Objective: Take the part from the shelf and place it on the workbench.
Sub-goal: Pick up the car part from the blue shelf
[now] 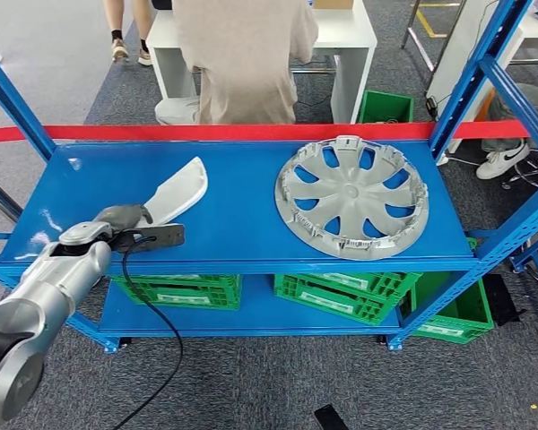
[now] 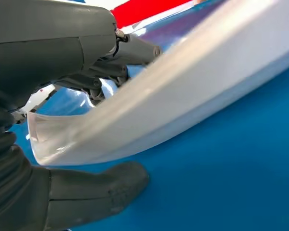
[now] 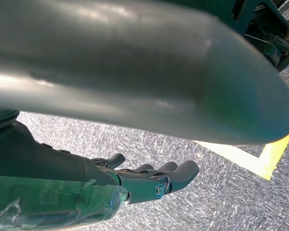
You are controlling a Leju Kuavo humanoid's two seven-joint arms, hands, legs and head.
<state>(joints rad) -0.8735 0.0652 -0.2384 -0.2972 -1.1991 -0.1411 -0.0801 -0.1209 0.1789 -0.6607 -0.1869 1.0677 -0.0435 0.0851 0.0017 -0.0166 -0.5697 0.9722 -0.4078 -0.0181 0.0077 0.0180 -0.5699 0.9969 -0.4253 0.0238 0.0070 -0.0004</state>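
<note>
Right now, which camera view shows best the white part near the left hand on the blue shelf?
The head view: it shows the whole white part lying on the blue shelf, with the left hand at its near end. The left wrist view shows a blurred close stretch of it between thumb and fingers. The right wrist view looks at grey floor.

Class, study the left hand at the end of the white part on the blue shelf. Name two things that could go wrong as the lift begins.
1. The left hand meets only the near end of the long white part; lifted from there, it may tip or slip out.
2. The part's far end lies left of the wheel cover on the blue shelf; swinging right, it might hit it.
</note>
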